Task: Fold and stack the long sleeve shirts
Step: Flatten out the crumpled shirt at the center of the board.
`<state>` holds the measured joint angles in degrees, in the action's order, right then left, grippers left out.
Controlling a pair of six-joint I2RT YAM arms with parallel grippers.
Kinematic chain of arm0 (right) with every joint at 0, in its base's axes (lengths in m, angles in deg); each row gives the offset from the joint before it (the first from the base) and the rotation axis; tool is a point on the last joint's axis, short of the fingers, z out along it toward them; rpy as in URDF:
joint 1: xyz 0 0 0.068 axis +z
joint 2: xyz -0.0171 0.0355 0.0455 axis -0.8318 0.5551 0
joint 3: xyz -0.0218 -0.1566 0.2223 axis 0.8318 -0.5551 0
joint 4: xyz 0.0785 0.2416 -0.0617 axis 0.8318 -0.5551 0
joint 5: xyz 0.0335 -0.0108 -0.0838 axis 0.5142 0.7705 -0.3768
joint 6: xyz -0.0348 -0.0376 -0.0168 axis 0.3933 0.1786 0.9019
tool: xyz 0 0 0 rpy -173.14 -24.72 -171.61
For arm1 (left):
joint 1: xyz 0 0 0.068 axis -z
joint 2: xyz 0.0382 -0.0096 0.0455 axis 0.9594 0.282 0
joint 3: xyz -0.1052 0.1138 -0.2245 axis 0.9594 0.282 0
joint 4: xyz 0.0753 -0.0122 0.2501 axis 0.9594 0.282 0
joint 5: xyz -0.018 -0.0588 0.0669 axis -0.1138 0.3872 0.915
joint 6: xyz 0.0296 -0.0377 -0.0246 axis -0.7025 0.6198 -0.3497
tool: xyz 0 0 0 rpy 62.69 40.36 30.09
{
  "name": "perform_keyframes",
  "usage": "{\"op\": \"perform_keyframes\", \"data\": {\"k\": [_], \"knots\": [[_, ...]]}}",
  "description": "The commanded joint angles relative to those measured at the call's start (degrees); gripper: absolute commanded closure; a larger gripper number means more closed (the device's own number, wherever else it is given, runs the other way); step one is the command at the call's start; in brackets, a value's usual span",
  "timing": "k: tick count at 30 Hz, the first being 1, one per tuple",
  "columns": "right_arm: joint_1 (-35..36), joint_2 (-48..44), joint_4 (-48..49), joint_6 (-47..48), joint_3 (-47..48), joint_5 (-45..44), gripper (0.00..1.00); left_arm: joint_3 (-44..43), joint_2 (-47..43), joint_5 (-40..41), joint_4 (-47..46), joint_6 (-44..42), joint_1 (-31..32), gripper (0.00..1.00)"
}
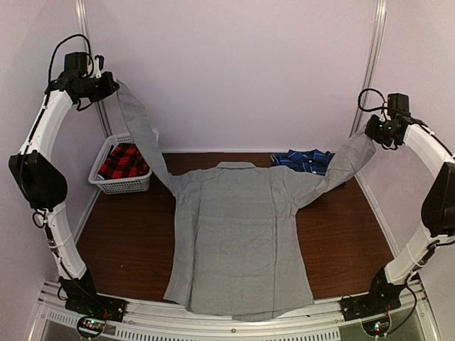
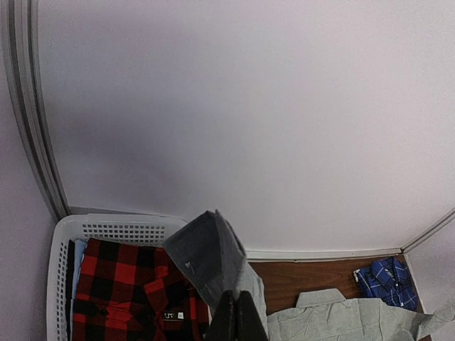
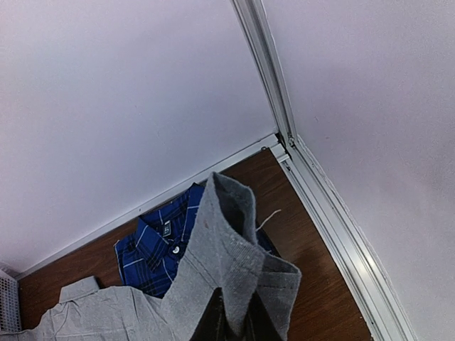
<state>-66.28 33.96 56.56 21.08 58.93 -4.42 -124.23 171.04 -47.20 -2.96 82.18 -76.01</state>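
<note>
The light grey shirt lies flat, back up, on the brown table, collar at the far side and hem over the near edge. My left gripper is raised high at the far left, shut on the grey shirt's left sleeve cuff. My right gripper is raised at the far right, shut on the right sleeve cuff. Both sleeves stretch up and outward. The dark blue plaid shirt lies folded at the far right of the table, partly behind the right sleeve; it also shows in the right wrist view.
A white plastic basket with a red and black plaid shirt stands at the far left of the table. Pale walls and metal frame posts close in the back and sides.
</note>
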Motion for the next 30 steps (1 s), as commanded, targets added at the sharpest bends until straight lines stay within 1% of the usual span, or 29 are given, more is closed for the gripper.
{"op": "perform_keyframes", "data": {"k": [1, 4, 7, 9, 11, 13, 15, 17, 20, 21, 25, 27, 29, 30], "knots": [[1.2, -2.2, 0.4, 0.1, -2.2, 0.0, 0.91, -1.0, 1.3, -2.4, -3.4, 0.5, 0.1, 1.0], [2.6, -2.7, 0.5, 0.2, -3.1, -0.4, 0.9, 0.4, 1.3, -3.9, -3.1, 0.4, 0.5, 1.0], [5.2, -3.3, 0.7, 0.6, -4.9, -2.3, 0.89, 3.8, 0.3, -5.2, -2.1, -0.9, 3.1, 1.0], [7.0, -4.0, 1.6, 0.9, -7.4, -3.6, 0.88, 10.0, -2.2, -4.2, -2.9, -2.1, 7.4, 1.0], [8.4, -4.8, 2.8, 0.8, -10.7, -4.4, 0.85, 21.2, -5.8, -3.1, -6.5, -2.2, 10.9, 1.0], [8.7, -5.3, 4.0, 0.7, -14.1, -4.7, 0.83, 30.9, -9.5, -2.5, -10.9, -0.4, 13.2, 1.0], [8.8, -5.5, 4.4, 0.5, -17.0, -5.0, 0.82, 38.5, -12.0, -2.4, -13.8, 1.1, 14.5, 1.0], [9.0, -6.3, 5.3, 0.4, -20.4, -4.5, 0.81, 44.3, -13.8, -3.0, -15.8, 1.4, 16.4, 1.0], [10.0, -7.9, 6.6, 0.3, -24.4, -4.7, 0.78, 50.6, -15.1, -2.2, -16.7, 1.3, 19.0, 1.0], [11.4, -8.4, 6.7, 0.3, -25.4, -4.9, 0.76, 52.6, -15.2, -2.6, -17.4, 1.6, 19.9, 1.0], [14.9, -9.7, 6.3, -0.3, -28.7, -7.1, 0.66, 57.7, -14.9, -2.0, -18.9, 2.4, 23.4, 1.0], [16.9, -11.4, 7.1, -1.4, -30.5, -7.8, 0.59, 59.9, -14.5, -2.1, -20.1, 3.5, 24.8, 1.0], [20.5, -12.9, 8.3, -2.6, -31.8, -7.6, 0.5, 61.6, -13.9, -2.6, -21.8, 4.6, 26.0, 1.0], [22.4, -13.0, 8.5, -3.4, -32.1, -7.6, 0.48, 62.2, -13.4, -2.5, -22.4, 5.2, 26.6, 1.0]]}}
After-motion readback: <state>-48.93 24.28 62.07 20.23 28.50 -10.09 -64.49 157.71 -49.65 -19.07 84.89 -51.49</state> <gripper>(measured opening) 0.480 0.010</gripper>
